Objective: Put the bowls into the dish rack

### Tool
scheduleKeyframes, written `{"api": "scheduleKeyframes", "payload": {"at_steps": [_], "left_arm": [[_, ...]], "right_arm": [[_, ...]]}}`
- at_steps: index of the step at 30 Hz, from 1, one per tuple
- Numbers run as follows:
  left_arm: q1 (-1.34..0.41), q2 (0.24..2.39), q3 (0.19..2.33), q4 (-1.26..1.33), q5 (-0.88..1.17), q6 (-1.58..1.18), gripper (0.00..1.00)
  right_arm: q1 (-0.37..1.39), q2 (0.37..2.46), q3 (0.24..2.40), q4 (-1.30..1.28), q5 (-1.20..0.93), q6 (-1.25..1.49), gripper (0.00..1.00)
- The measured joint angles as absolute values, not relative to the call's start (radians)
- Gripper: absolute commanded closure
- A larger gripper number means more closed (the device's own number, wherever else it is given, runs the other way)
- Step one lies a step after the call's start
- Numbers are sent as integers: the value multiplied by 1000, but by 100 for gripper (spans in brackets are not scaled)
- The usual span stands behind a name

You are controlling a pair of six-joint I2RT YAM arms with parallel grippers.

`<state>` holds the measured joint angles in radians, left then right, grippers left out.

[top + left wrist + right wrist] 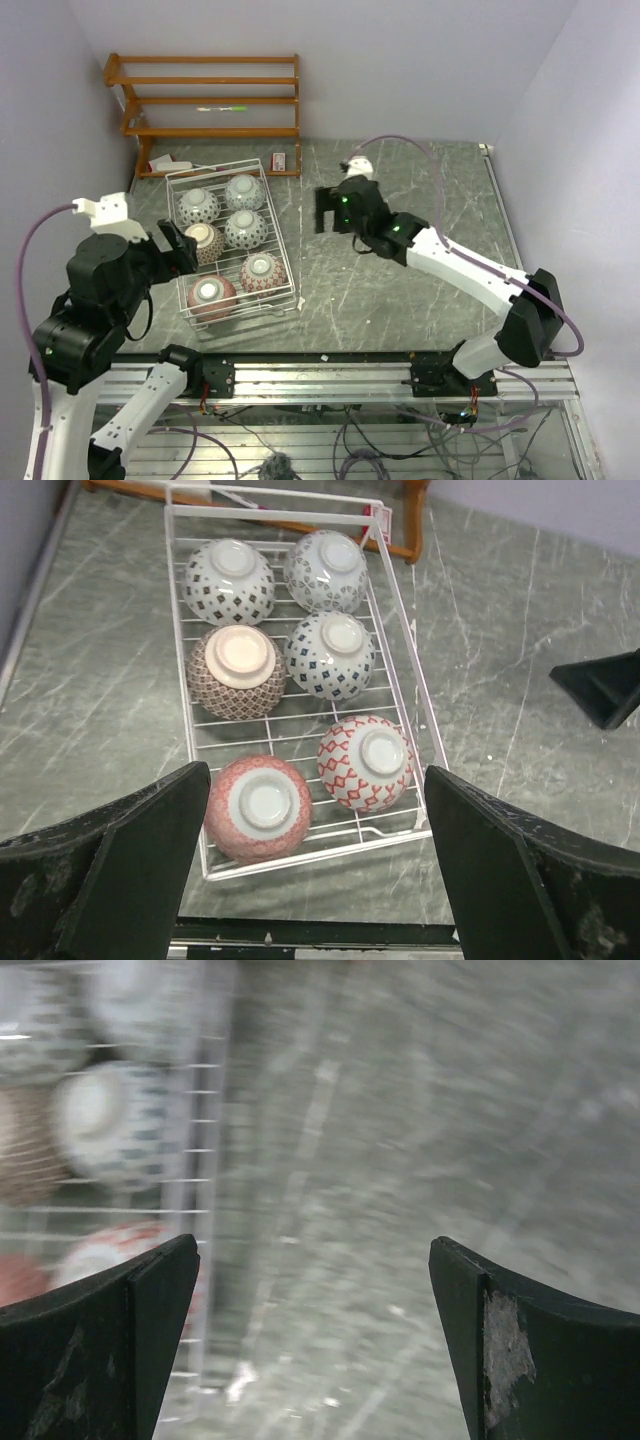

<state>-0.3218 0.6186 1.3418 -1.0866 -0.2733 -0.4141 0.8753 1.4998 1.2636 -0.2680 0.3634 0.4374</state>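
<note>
left gripper (pixel 178 247): jaws wide apart, empty, by rack's near-left side | dish rack (pixel 400 620): six bowls (pixel 343 655) foot-up, three rows of two, all inside | right gripper (pixel 312 1245): spread wide, empty, over table (pixel 400 290) right of rack | no bowls visible outside; loading looks complete

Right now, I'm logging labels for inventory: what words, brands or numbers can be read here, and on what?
None can be read.
The small red-and-white card by the wooden shelf may carry print, but is too small to tell.
The bowls in the dish rack show only patterns.
</note>
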Motion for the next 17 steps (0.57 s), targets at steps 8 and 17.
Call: {"api": "scheduleKeyframes", "payload": {"at_steps": [8,17], "left_arm": [[-322,641,1253,-966,-208,-396,1],[-322,648,1169,-884,-204,-368,1]], "right_arm": [[759,1438,1159,-461,512,494,0],[724,1360,1074,-477,537,493,0]]}}
